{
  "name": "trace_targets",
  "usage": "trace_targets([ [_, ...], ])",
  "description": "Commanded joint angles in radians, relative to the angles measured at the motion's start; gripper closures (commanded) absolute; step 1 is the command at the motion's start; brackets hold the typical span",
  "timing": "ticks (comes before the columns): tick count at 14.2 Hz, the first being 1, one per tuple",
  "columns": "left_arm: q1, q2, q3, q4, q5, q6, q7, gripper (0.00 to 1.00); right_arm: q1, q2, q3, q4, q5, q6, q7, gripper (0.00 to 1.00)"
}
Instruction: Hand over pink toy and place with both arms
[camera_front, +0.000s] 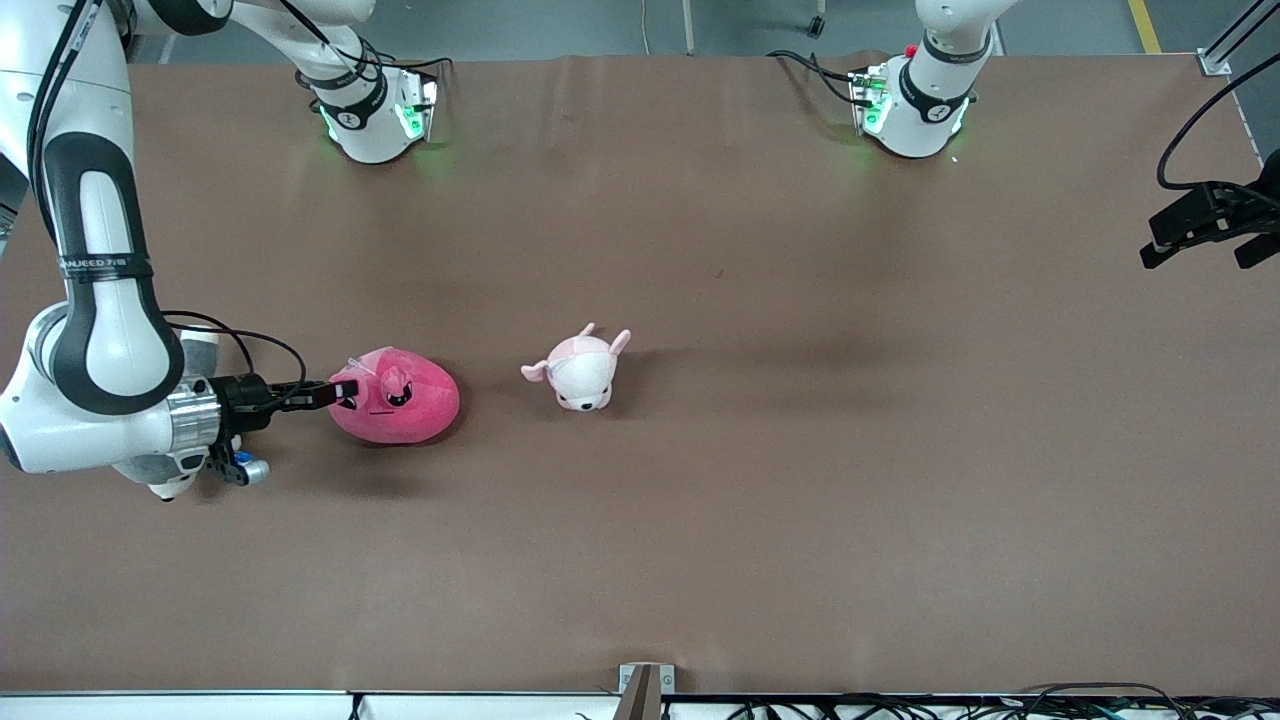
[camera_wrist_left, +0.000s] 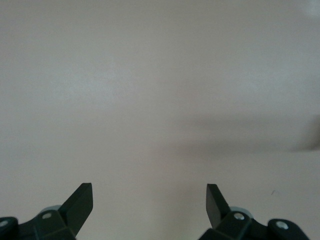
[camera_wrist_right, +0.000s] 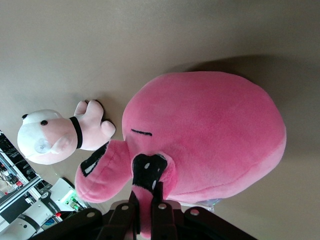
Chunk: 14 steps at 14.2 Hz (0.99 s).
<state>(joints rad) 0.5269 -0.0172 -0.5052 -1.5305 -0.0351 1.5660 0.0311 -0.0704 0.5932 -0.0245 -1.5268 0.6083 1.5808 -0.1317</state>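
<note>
Jaws of right gripper (camera_front: 340, 392) clamped on pink toy (camera_front: 400, 397) resting on worktop (camera_front: 800, 480); left gripper (camera_wrist_left: 150, 200) jaws wide, waiting above bare worktop.

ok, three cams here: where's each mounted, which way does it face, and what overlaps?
Front view: high across the table, facing both bases; shows the right gripper shut on the pink toy, the dog plush beside it, and the left gripper at the left arm's end of the table.
Left wrist view: looks down at bare table; open fingertips show.
Right wrist view: close on the toy; its own fingers show.
Shared: toy and dog plush appear in front and right wrist views.
</note>
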Motion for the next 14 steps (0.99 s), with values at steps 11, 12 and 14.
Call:
trace_targets([
  [11,0.01,0.048,-0.006,0.055,-0.011,0.009,0.015,0.0,-0.049,-0.269,0.023,0.257,-0.401,-0.219,0.178,0.0],
  [12,0.008,0.048,-0.004,0.055,-0.011,0.009,0.015,0.0,-0.048,-0.315,0.023,0.258,-0.453,-0.219,0.176,0.0],
  [14,0.004,0.057,0.0,0.053,-0.011,0.009,0.013,0.0,-0.019,-0.39,0.023,0.251,-0.574,-0.211,0.147,0.0],
])
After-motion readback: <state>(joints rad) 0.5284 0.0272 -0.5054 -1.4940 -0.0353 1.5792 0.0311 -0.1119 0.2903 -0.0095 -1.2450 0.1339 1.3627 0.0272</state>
